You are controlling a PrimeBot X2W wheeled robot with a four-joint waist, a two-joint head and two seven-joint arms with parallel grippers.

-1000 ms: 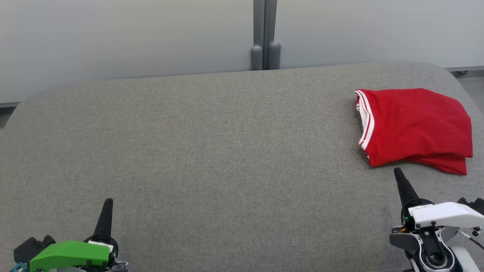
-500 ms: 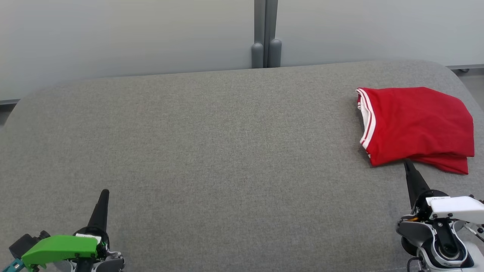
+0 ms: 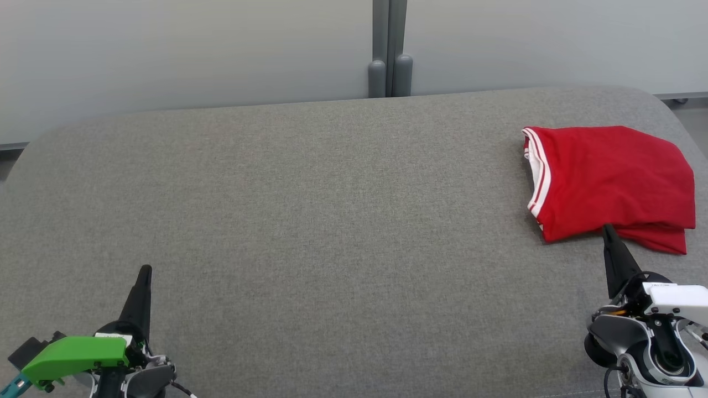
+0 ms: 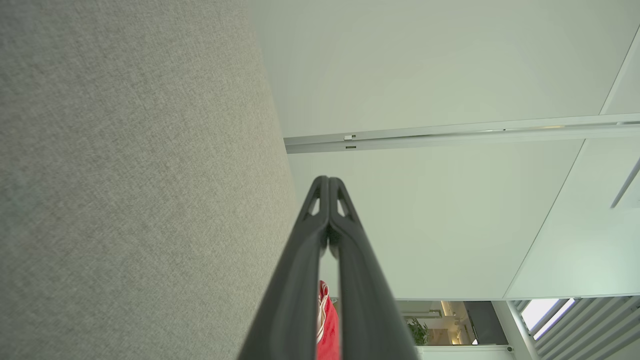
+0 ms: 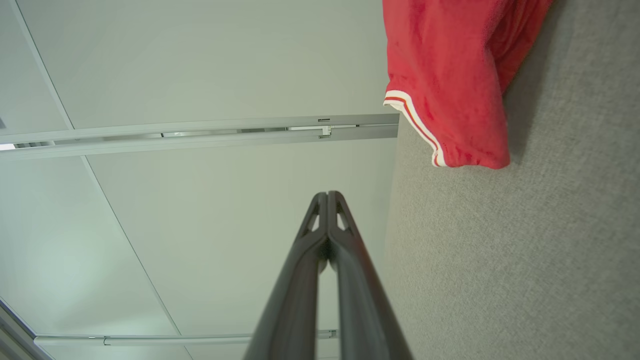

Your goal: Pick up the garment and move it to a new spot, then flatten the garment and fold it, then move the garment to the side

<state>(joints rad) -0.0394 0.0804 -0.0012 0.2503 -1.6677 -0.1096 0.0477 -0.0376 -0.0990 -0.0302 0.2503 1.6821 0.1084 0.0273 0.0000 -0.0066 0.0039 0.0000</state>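
The head view shows the whole folded red white-trimmed garment (image 3: 614, 179) on the grey fabric bench (image 3: 332, 221); the wrist views show the left gripper (image 4: 328, 180) and right gripper (image 5: 327, 194) with jaws closed, empty.

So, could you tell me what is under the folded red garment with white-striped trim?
The folded red garment lies on the grey fabric-covered surface, with its own lower layer peeking out at the near edge. Whatever is beneath the cloth itself is covered, so I cannot tell.

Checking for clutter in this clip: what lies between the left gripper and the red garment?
Nothing. In the head view the grey cushion is bare from the left gripper across to the folded red garment.
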